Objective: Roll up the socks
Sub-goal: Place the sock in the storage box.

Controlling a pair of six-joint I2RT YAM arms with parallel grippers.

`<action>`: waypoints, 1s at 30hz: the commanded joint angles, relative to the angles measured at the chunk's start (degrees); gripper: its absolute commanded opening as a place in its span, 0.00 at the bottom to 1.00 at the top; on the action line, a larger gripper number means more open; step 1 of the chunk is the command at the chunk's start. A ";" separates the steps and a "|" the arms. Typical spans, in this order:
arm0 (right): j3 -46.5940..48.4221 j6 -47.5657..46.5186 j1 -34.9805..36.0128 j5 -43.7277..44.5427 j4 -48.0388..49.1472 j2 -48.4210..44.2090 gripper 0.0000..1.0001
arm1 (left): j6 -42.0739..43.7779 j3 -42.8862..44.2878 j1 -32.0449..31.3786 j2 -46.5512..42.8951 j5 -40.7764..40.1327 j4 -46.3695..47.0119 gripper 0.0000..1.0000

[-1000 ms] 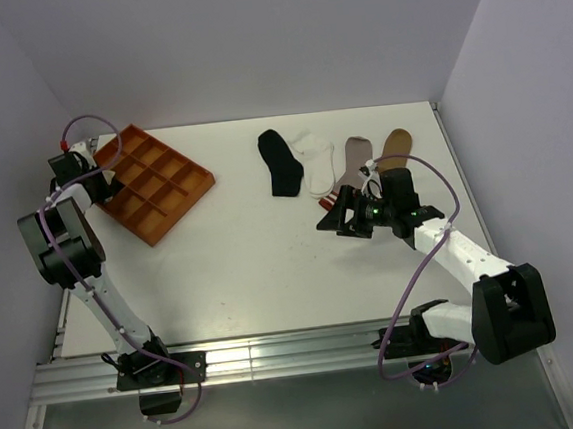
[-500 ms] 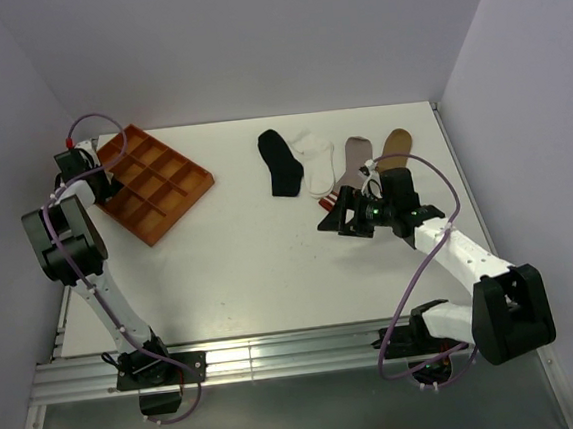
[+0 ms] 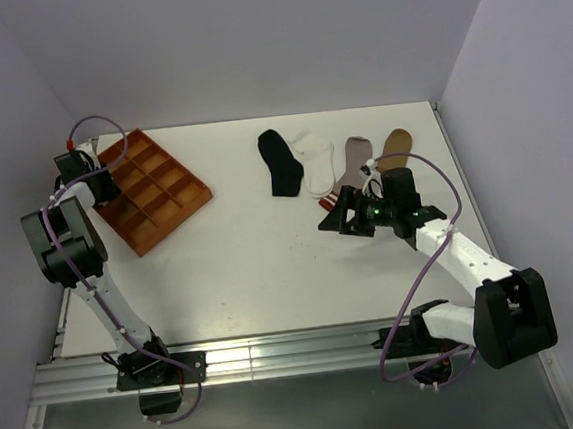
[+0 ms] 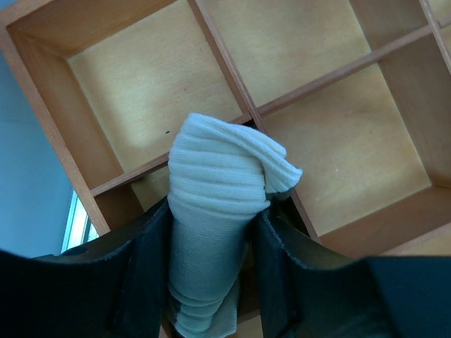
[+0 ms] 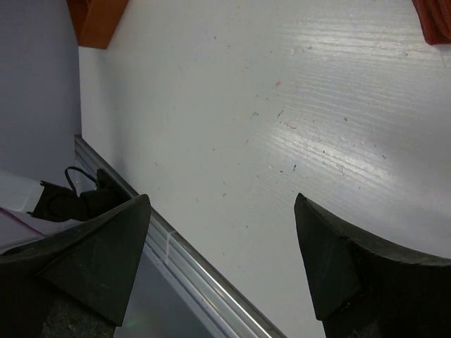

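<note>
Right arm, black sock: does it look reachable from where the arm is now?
Probably yes. The right gripper hangs open close by, and the black sock lies flat with nothing on top of it or standing between the two.

Legend: a black sock point(image 3: 280, 163), a white sock point(image 3: 318, 163), a grey sock point(image 3: 354, 154) (its cuff striped in red) and a tan sock point(image 3: 397, 144) are shown on a white table point(image 3: 261, 267). The tray point(image 3: 139, 230) is coloured orange-brown. A pale, ribbed rolled sock point(image 4: 215, 190) is seen against its lighter floor.
</note>
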 commanded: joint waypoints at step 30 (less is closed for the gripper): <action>1.77 -0.66 0.21 -1.68 1.39 -0.73 0.89 | -0.14 1.58 2.39 -2.13 0.93 -5.09 0.45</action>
